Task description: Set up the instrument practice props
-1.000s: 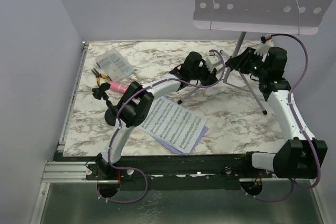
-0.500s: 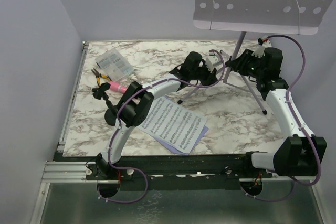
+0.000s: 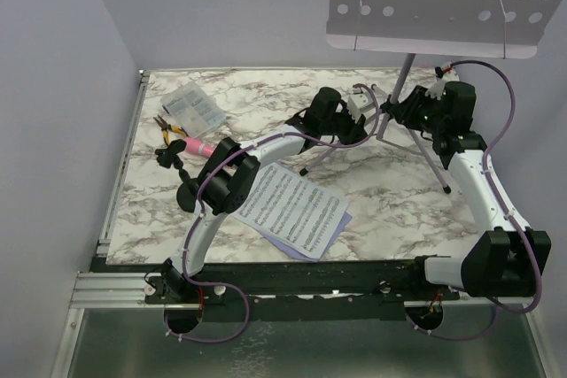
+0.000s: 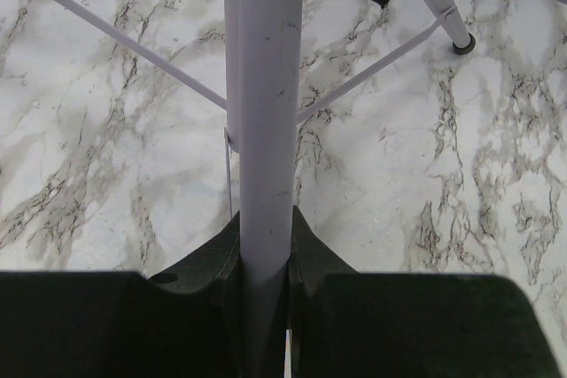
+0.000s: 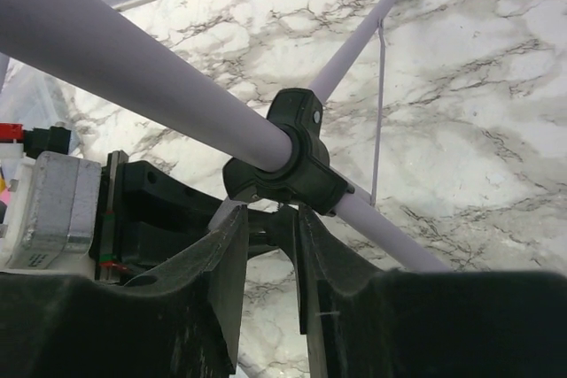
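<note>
The lavender music-stand desk (image 3: 434, 2) stands high at the back right on its silver tripod. My left gripper (image 4: 264, 227) is shut on the stand's pole (image 4: 264, 112), low down, just above the braces. My right gripper (image 5: 270, 219) is right under the black collar (image 5: 297, 161) on the pole. It is narrowly open, with the collar just beyond its fingertips. The sheet-music pages (image 3: 292, 210) lie flat near the front. The pink microphone (image 3: 197, 147) and the small black mic stand (image 3: 173, 158) lie at the left.
A clear compartment box (image 3: 193, 108) and orange-handled pliers (image 3: 170, 128) sit at the back left. The tripod legs (image 3: 434, 165) spread over the marble top around both grippers. Walls close in on the left and back.
My right wrist has shifted slightly left toward the pole and its jaws have narrowed a little. The left arm and the stand have not moved.
</note>
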